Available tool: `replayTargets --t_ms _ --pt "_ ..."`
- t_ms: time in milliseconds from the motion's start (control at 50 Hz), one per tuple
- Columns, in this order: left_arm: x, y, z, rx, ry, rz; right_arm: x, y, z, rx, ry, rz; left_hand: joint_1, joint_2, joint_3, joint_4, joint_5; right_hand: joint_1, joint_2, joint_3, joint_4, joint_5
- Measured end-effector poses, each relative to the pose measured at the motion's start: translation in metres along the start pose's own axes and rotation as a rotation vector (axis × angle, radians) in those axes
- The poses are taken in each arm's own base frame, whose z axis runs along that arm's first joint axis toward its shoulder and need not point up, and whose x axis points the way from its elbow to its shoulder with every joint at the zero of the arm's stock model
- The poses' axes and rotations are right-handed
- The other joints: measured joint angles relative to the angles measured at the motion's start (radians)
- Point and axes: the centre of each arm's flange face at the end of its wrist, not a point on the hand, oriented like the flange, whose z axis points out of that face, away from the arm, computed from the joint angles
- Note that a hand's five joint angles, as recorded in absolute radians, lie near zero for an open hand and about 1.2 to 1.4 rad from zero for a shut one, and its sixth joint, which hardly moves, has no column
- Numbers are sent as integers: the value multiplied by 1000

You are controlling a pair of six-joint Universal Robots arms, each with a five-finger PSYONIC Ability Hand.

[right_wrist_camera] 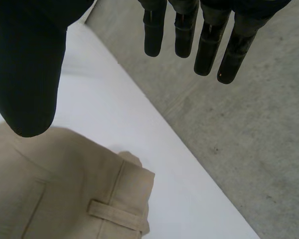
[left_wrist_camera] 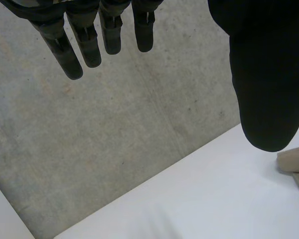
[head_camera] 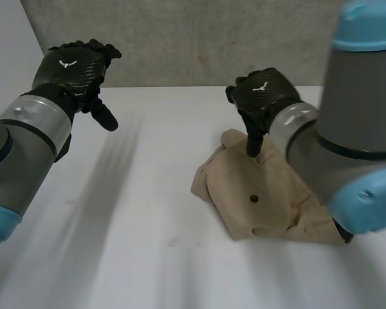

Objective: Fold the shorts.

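Note:
The beige shorts lie crumpled in a loose heap on the white table, right of centre, with a dark button facing up. My right hand hovers over their far edge, open, thumb pointing down toward the cloth and holding nothing. In the right wrist view the waistband with a belt loop lies below the thumb, with the straight fingers clear of it. My left hand hangs open in the air at the far left, well away from the shorts. A corner of the shorts lies past its thumb.
A grey concrete wall runs along the far edge of the table. My right arm reaches over the near right part of the shorts.

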Motion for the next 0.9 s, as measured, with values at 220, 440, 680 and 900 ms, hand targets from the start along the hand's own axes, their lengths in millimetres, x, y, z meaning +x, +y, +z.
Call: replayTargets --t_ms 220,440,680,900 --pt "1 10 4 -31 2 -5 -18 25 65 -111 -31 -74 0 0 0 0 0 21 17 20 16 36" --pt "-1 36 5 -111 1 -46 -23 70 99 -211 -61 -120 0 0 0 0 0 333 403 378 360 354" --pt "7 95 25 -248 83 -85 14 4 68 -52 34 -103 0 0 0 0 0 707 881 858 870 837" --pt "46 139 55 -268 194 -231 6 -61 -16 94 -16 -155 0 0 0 0 0 707 881 858 870 845"
